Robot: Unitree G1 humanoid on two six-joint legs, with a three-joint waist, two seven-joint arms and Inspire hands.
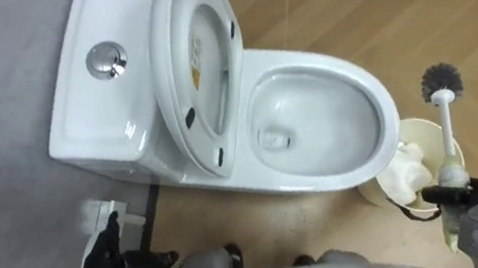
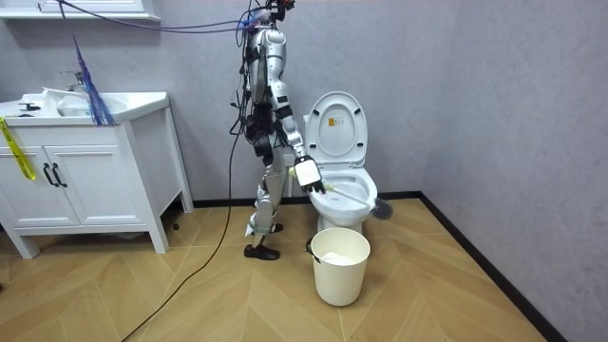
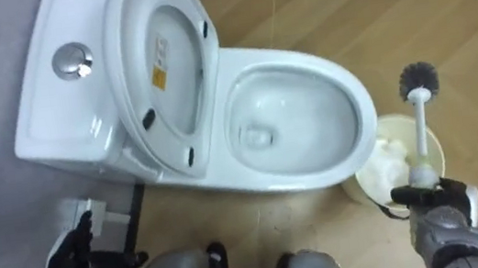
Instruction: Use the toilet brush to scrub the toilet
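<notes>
**Brush held clear of the bowl, beside the toilet's front rim**

In the room view the robot stands upright on the wooden floor between a white vanity counter [image 2: 142, 100] and the toilet [image 2: 350, 195], which is set against the grey wall. It is just beside the bowl, with its right arm held out past its front rim.

Seen from the head, the toilet's tank [image 1: 93, 116] lies to the left with a round chrome flush button [image 1: 106, 61] on top. The lid and seat [image 1: 176, 63] are raised against the tank, and the open bowl [image 1: 380, 148] shows white and bare inside.

A cream bucket [image 1: 422, 127] stands on the floor just beside the bowl's front rim, holding something white and lumpy.

The toilet brush [image 1: 440, 82] is in the air over the bucket. Its dark bristle head points away from the robot, past the bucket and outside the bowl.

The right hand [image 1: 473, 207] has its fingers curled round the lower end of the brush handle. The left hand [image 1: 106, 251] hangs low by the tank's side, fingers loosely extended and carrying nothing.
</notes>
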